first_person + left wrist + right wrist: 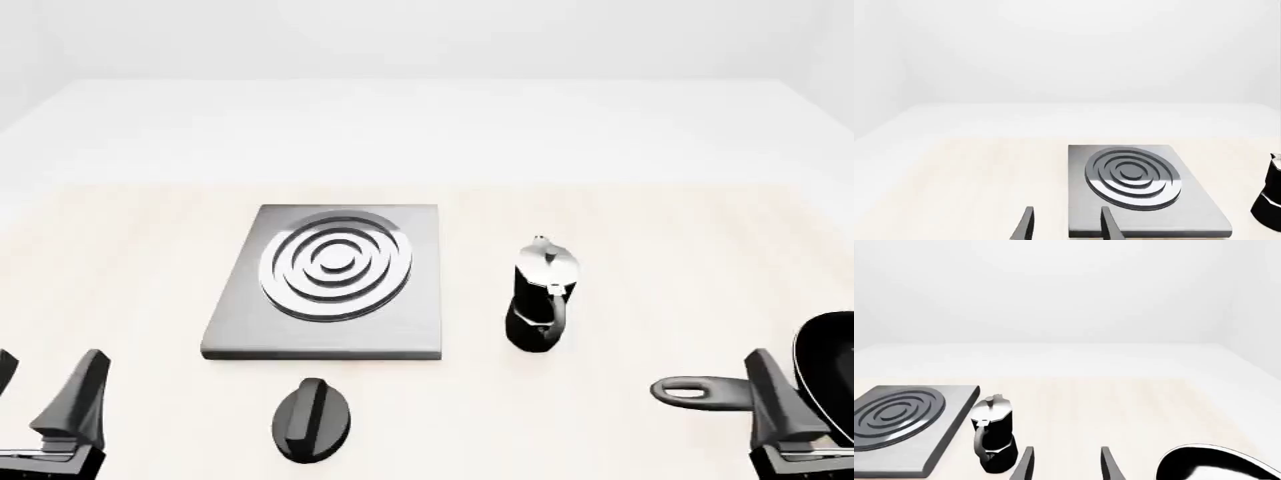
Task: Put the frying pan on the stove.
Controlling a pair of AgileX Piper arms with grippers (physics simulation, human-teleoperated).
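The frying pan (830, 352) lies at the table's right edge, a round black pan with a glossy inside (1217, 466). Its dark handle (701, 392) points left and ends in a loop hole. The stove (327, 280), a grey slab with silver rings, sits left of centre and also shows in the wrist views (1134, 186) (901, 422). My right gripper (811, 405) is open near the pan's handle, and nothing shows between its fingers (1109, 466). My left gripper (40, 390) stands open at the front left, short of the stove's near edge (1067, 227).
A black-and-silver moka pot (541, 295) stands upright between the stove and the pan, also visible in the right wrist view (993, 436). A small black oval knob (314, 420) lies in front of the stove. Beyond the light wood tabletop is white floor.
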